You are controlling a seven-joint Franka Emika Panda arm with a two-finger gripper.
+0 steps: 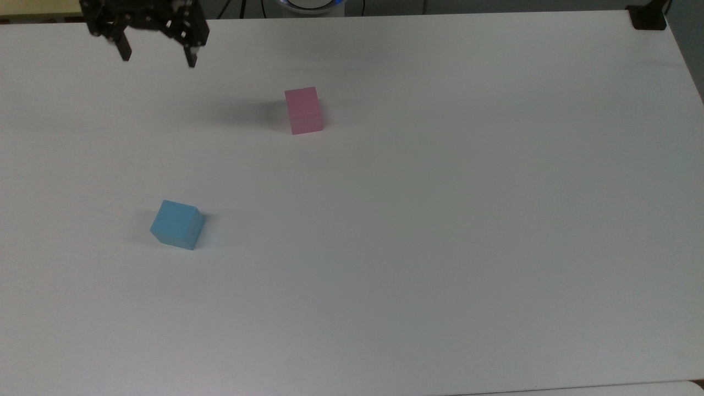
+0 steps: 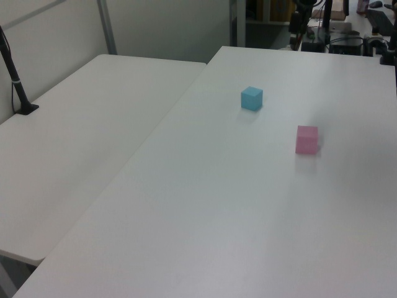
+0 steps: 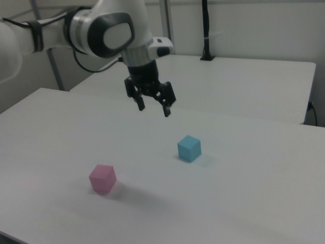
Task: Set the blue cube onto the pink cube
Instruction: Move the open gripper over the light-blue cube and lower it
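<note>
The blue cube (image 1: pixel 177 224) (image 2: pixel 252 98) (image 3: pixel 189 148) rests on the white table (image 1: pixel 440 220), toward the top view's left. The pink cube (image 1: pixel 303 110) (image 2: pixel 306 139) (image 3: pixel 102 178) stands apart from it, farther up in the top view. My black gripper (image 1: pixel 158 58) (image 3: pixel 153 108) hangs open in the air near the top view's upper left corner, fingers pointing down with nothing between them. In the right view it is above the table, up and left of the blue cube, clear of both cubes.
A second white table (image 2: pixel 80 136) adjoins on the left view's left, with a black post (image 2: pixel 15 81) clamped to it. Another black mount (image 1: pixel 649 19) sits at the top view's upper right corner. The white arm (image 3: pixel 101 30) reaches in from the right view's left.
</note>
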